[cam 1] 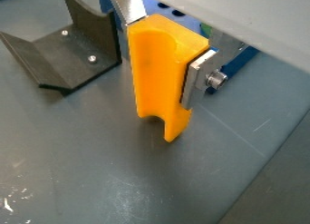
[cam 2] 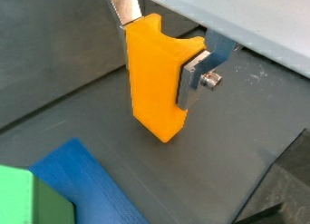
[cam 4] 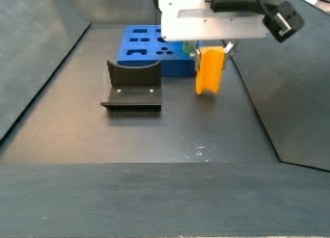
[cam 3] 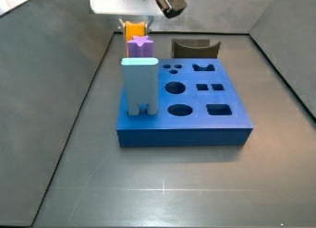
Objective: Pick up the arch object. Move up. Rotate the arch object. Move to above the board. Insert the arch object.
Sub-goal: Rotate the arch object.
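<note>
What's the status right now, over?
End effector shut on the arch object, clear of the floor. Board off to one side, not underneath. Fixture beside it, apart; nothing in the way.

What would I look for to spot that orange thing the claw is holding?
Find the big blue board with shaped holes. Just past its far end, the gripper hangs from the white arm, shut on the arch object above the grey floor. It is the only orange-yellow piece, with a notch in its lower end; the neighbouring fixture is dark.
</note>
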Tool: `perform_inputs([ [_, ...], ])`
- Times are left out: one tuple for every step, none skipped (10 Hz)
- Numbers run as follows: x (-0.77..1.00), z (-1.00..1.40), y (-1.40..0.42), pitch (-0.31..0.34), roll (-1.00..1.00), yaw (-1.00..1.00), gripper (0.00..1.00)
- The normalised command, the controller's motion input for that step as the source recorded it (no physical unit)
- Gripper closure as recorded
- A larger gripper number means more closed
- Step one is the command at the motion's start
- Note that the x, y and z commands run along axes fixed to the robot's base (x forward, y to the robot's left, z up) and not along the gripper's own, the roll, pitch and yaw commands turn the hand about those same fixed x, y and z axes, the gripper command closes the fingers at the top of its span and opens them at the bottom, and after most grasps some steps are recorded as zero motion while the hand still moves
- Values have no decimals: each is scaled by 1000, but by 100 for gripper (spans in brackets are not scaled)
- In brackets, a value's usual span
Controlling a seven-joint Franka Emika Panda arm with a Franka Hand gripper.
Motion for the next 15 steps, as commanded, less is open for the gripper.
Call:
perform_inputs([
  [33,-247,-2,-38,-153,23,100],
  [0,0,0,0,0,0,0],
  [0,1000,0,0,0,0,0],
  [-1,1000,1,5,1,0,0],
  [-21,1000,4,28,7,-2,0],
  [-25,966,7,37,16,-5,0],
  [-23,843,10,43,25,-8,0],
  [-21,712,10,47,34,-10,0],
  [-19,532,12,52,47,-12,0],
  [-18,394,11,57,55,-13,0],
  [-14,304,11,58,61,-14,0],
  [0,0,0,0,0,1000,0],
  [6,-80,-3,0,0,1000,0],
  [26,-92,-11,-1,1,1000,0],
  [31,-55,-4,-2,1,1000,0],
])
